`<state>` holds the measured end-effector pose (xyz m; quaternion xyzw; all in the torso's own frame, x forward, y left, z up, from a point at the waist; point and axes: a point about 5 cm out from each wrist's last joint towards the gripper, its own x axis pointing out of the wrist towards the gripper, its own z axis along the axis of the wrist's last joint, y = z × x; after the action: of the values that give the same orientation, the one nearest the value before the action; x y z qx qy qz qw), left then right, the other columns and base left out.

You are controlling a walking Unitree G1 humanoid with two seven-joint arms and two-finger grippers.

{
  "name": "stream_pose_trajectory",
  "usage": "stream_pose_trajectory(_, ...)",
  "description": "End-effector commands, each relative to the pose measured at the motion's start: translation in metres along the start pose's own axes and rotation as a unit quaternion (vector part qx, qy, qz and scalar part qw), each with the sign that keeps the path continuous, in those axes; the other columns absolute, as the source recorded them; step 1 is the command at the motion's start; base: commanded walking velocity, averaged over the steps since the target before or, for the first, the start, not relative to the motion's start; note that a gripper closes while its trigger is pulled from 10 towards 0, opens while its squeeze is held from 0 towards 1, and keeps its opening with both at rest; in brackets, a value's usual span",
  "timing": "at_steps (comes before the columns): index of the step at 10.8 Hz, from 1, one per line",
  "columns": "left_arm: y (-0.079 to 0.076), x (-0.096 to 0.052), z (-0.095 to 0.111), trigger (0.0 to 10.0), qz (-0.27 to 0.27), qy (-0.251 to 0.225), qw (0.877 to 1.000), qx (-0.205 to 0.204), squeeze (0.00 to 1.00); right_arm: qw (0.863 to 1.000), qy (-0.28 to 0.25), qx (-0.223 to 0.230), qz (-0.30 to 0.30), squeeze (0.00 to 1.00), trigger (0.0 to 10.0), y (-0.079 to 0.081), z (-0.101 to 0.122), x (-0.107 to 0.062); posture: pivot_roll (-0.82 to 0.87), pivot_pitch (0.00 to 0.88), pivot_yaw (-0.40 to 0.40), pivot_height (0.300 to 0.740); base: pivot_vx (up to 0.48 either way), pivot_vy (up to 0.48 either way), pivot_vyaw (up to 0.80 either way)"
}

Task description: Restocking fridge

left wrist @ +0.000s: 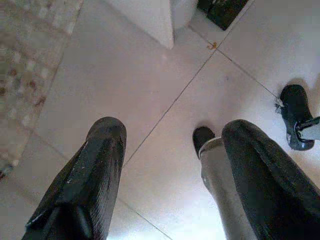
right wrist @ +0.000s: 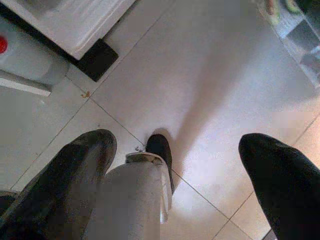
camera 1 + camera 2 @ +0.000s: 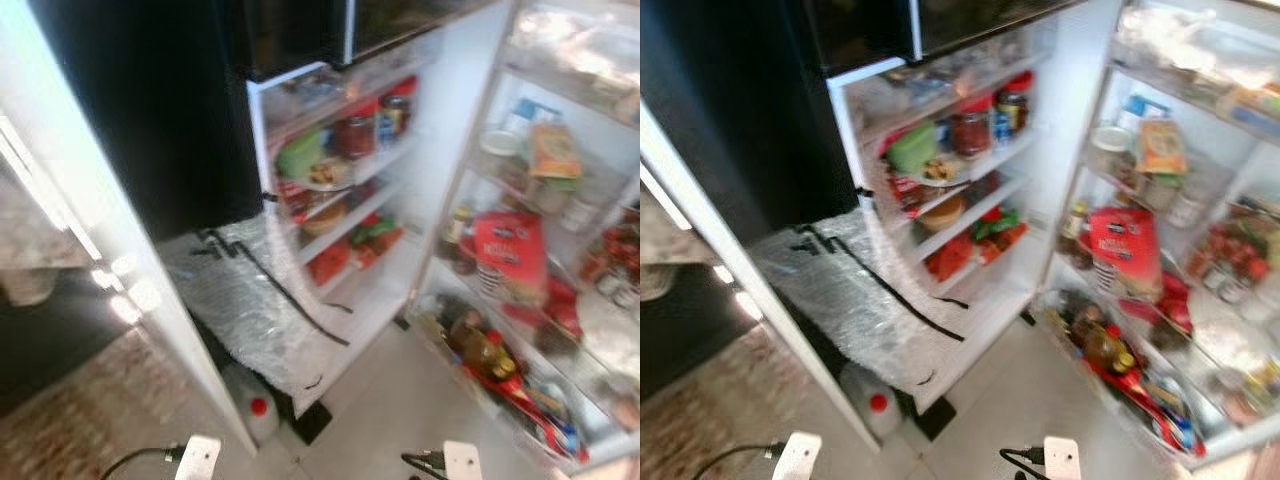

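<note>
While the fridge (image 3: 350, 200) stands open, both arms hang down, fingers (image 1: 85, 185) spread above floor tiles (image 2: 200, 90).

Head views are soft with motion blur; the fridge (image 3: 400, 200) interior glows bright, glare whitening its door's upper shelves; wrist views sharper, floor tiles (image 2: 210, 85) evenly lit with soft shadows.

The fridge (image 3: 400, 200) interior is blurred, so labels on the shelf jars (image 3: 355, 135) cannot be read. The door-rack items (image 3: 1125, 250) (a red packet among them) smear together at the right edge. A white jug (image 3: 252, 412) near the floor is half hidden behind the bubble-wrapped panel (image 3: 250, 300).
</note>
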<state>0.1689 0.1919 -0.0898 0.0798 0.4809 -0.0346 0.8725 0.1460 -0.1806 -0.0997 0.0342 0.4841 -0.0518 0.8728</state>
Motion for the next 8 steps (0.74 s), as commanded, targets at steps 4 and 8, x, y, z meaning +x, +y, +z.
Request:
stream_pose_trajectory(4,0.002,-0.001,-0.007,10.0,0.002,0.011,1.000,0.001,0.00,0.996,-0.048,0.043,-0.064,0.00,10.0,-0.028,0.006,-0.004,0.00,0.000,0.053,0.740,0.000,0.000,0.00)
stream_pose_trajectory(8,0.002,-0.001,-0.006,10.0,0.002,0.012,1.000,0.000,0.00,0.993,-0.089,0.043,-0.059,0.00,10.0,-0.029,0.019,-0.004,-0.02,0.000,0.054,0.740,0.000,0.000,0.00)
